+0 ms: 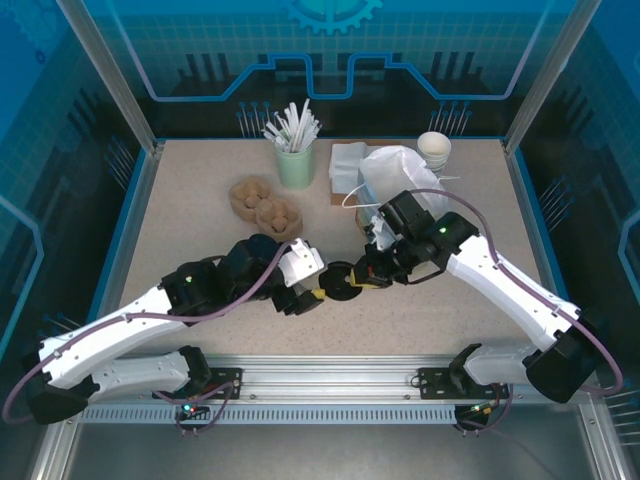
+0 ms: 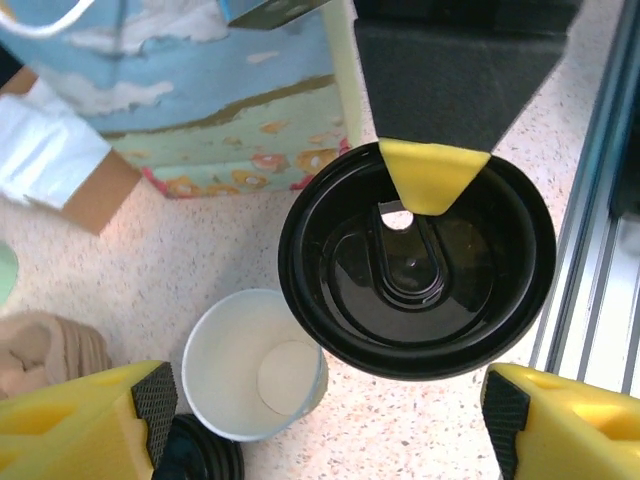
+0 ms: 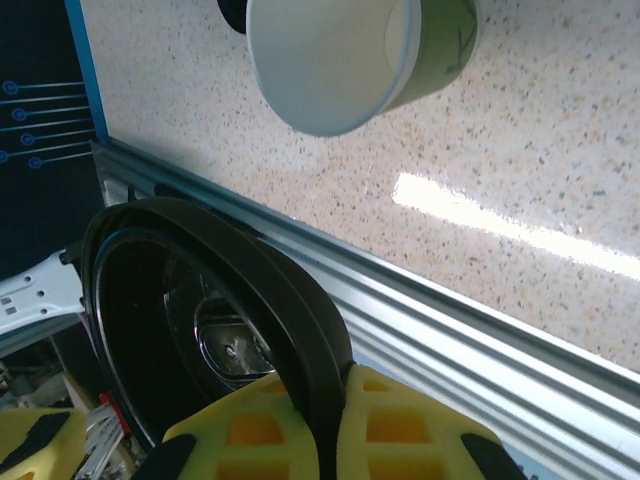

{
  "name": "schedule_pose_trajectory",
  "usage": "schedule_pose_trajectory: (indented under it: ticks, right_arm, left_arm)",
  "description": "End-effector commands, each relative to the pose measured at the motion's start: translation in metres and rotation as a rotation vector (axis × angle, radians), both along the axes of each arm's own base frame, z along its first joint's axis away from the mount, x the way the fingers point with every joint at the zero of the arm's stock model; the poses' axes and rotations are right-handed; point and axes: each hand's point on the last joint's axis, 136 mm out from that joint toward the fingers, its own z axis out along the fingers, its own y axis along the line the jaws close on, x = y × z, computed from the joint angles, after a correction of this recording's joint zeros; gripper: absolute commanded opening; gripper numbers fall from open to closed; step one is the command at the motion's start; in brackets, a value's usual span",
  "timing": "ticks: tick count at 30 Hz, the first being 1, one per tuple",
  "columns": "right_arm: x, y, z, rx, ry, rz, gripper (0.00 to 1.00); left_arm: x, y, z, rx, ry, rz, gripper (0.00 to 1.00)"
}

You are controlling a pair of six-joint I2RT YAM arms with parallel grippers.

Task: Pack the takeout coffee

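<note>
Two yellow fingertips of the right gripper (image 3: 320, 425) sit closest in the right wrist view, pressed together on the rim of a round black lid (image 3: 200, 300), which stands edge-on between them. Beyond the lid runs a silver rail (image 3: 450, 330) at the edge of the speckled bench (image 3: 540, 150). Farther off is the small paper cup (image 3: 330, 60), open, white inside and pale green outside. A thin dark mark on its green side is too small to read.

In the left wrist view the lid faces the camera flat. A yellow fingertip overlaps its top edge, and its sip hole shows just below that tip. The cup stands upright on the bench below and to the left of the lid, with its rim tucked behind the lid's edge in this view. The lid is not on the cup. The left gripper (image 2: 325, 410) is spread wide, one yellow finger in each lower corner, holding nothing.

Behind the cup stands a paper bag (image 2: 200, 90) printed with blue sky, clouds and small flowers.

From above, both grippers meet near the middle of the bench with the lid between them. At the far side are a pale green tumbler of white sticks (image 1: 295, 165), a stack of white cups (image 1: 434, 150) and two brown lumps (image 1: 265, 205).
</note>
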Motion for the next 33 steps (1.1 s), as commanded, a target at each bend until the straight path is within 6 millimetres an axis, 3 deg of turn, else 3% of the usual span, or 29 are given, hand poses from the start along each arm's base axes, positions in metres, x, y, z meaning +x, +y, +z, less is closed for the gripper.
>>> schedule_pose_trajectory:
  ticks: [1,9,21,25,33]
  right_arm:
    - [-0.016,-0.01,-0.001,-0.003,0.088,0.003,0.0]
    - [-0.024,-0.007,-0.003,0.039,0.132,0.022,0.0]
    - [-0.033,-0.008,-0.001,0.059,0.163,0.045,0.0]
    - [-0.035,-0.007,-0.002,0.064,0.174,0.052,0.0]
    - [-0.038,-0.004,0.0,0.08,0.194,0.069,0.0]
  left_arm:
    - [-0.007,-0.006,0.008,0.054,-0.145,-0.164,0.84]
    - [-0.012,-0.011,-0.001,0.158,-0.244,-0.315,0.72]
    - [-0.03,-0.021,-0.015,0.157,-0.306,-0.475,0.71]
    - [-0.02,-0.023,-0.018,0.165,-0.319,-0.429,0.7]
    - [-0.024,-0.029,-0.015,0.14,-0.315,-0.46,0.62]
